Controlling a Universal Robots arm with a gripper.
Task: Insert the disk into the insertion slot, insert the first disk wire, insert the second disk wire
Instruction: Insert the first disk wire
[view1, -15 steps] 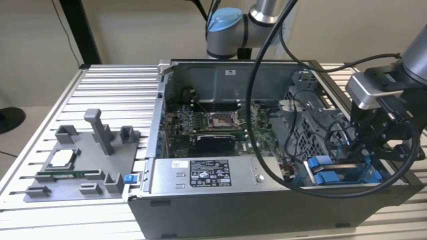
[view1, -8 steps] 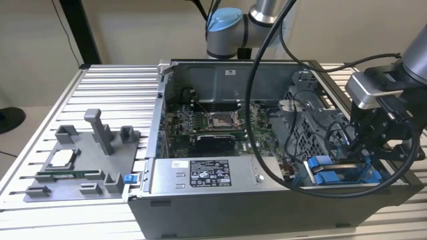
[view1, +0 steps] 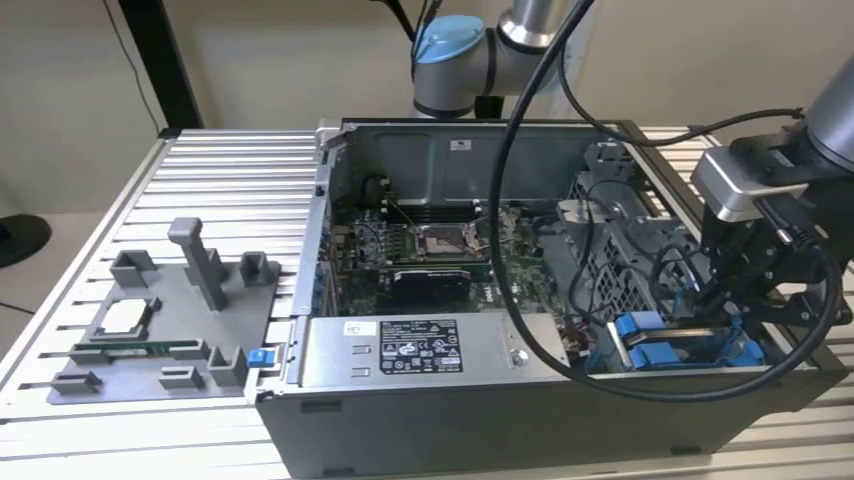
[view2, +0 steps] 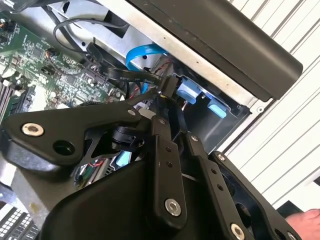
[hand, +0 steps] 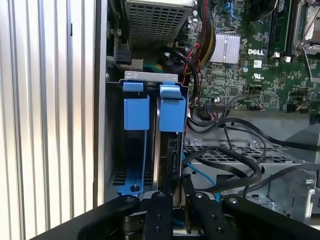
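- Disk (hand: 172, 112) first: it stands on edge in its bright blue plastic frame, down in the slot (hand: 150, 75). That slot is the grey metal bay at about four o'clock of the open case in the exterior view. A second blue frame (hand: 136, 107) sits just beside the disk.
- Your pincer (view2: 167, 96) hangs over that bay with its tips drawn almost together. In the second wrist view they look pinched on the black plug (view2: 171, 85) at the end of the flat black cable (view2: 122, 75), right at the disk's end.
- Watch the angle. That plug is small, hard and square-edged, and if it meets the socket tilted I'd expect it to jam or slip in the grip. The socket itself is hidden, so you're lining up half blind.
- Watch the cable. It's a flat, stiffish ribbon arcing back toward the green circuit board (view1: 427, 250), about ten o'clock from the bay, and its spring could tug the plug sideways.
- Watch the clutter. Loose round black cables (hand: 230, 160) loop over perforated grey sheet metal just beside the bay, and a glossy light-blue ribbon (view2: 142, 55) curls near the plug. Either could snag on the pincer's black metal linkage.
- Push too hard and those thin blue plastic tabs could flex or crack against the hard sheet-metal edges.
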